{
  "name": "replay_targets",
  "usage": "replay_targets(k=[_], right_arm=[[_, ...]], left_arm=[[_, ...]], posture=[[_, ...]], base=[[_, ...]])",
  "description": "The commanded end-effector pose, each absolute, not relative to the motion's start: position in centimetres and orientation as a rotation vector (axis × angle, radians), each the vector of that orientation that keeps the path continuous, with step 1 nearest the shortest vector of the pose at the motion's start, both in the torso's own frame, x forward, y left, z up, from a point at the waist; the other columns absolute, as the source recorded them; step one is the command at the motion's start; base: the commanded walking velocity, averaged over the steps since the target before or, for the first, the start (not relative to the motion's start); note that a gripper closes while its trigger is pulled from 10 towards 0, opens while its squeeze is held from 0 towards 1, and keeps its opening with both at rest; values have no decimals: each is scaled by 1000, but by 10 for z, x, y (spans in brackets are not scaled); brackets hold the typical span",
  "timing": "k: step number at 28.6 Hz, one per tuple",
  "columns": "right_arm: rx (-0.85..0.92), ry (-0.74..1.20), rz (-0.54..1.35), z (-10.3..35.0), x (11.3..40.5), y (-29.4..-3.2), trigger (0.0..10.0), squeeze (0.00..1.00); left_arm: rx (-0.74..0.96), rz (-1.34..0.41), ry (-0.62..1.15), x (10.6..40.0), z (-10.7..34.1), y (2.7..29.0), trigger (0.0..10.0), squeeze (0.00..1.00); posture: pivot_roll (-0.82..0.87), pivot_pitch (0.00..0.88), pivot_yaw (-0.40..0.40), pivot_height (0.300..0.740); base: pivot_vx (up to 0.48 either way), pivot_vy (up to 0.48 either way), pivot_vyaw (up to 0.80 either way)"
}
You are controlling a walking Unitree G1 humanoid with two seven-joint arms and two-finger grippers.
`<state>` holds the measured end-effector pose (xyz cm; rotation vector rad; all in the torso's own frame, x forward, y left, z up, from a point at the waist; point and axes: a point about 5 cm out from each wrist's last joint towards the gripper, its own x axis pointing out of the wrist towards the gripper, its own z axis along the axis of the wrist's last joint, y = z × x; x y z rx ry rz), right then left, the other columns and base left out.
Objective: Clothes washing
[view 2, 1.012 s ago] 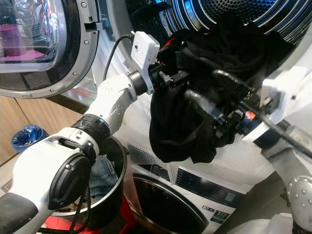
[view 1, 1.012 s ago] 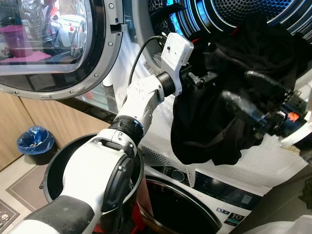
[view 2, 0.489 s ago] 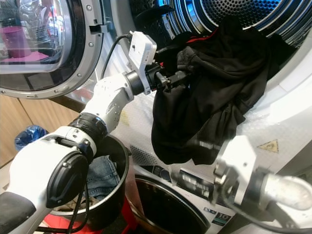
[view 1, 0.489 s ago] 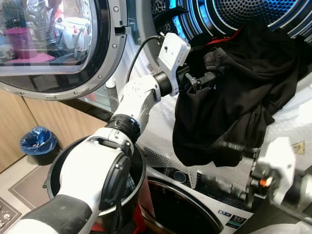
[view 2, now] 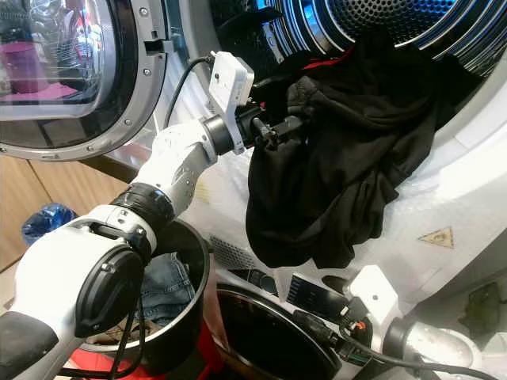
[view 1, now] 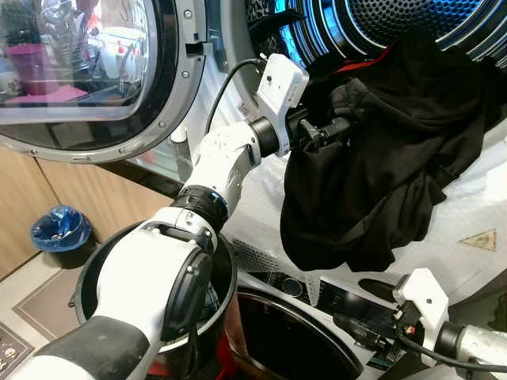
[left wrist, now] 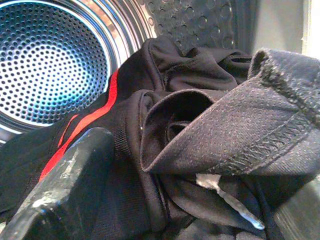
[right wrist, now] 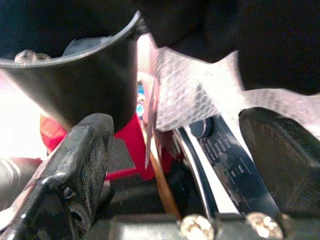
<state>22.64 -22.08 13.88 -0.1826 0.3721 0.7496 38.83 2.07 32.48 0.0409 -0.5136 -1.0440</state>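
A black bucket [view 2: 178, 317] holding jeans is seen below the open dryer door [view 1: 87, 79]. The left gripper [view 1: 333, 131] is open at the black garment [view 1: 380, 174], which is draped over the drum's [left wrist: 50, 70] lower rim. The right gripper [view 1: 360, 326] is held low, fingers spread, before the lower machine's panel [view 1: 348, 305]

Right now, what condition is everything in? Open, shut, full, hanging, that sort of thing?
Upper drum door: swung open.
Black garment: half in the drum, draped over its rim.
Left gripper: open at the black garment.
Right gripper: open, low by the lower machine.
Black bucket: holds jeans.
Blue-lined bin: upright on the floor.
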Motion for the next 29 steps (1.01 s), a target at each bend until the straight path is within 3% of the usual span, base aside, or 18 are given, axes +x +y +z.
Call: replay_targets(k=[1, 11, 17, 24, 25, 29], right_arm=[[-159, 365, 738, 139, 223, -228, 10000, 0], [-55, 250, 684, 150, 230, -228, 10000, 0], [20, 196, 541, 157, 242, -242, 10000, 0], [72, 173, 612, 160, 236, -233, 10000, 0], [91, 169, 622, 161, 236, -230, 0, 0], [122, 160, 675, 163, 234, -220, 0, 0]], left_arm=[[47, -1054, -511, 388, 324, 21, 10000, 0], [49, -1066, -506, 387, 323, 18, 10000, 0], [45, -1070, -501, 387, 321, 19, 10000, 0], [42, -1069, -496, 388, 320, 19, 10000, 0], [41, -1069, -496, 388, 320, 19, 10000, 0], [41, -1067, -494, 388, 319, 20, 10000, 0]], posture=[[-200, 22, -29, 740], [-207, 9, -27, 740], [-207, 7, -33, 740], [-208, 17, -35, 740], [-208, 18, -35, 740], [-209, 22, -37, 740]], base=[[0, 0, 0], [0, 0, 0], [0, 0, 0], [0, 0, 0], [0, 0, 0], [0, 0, 0]])
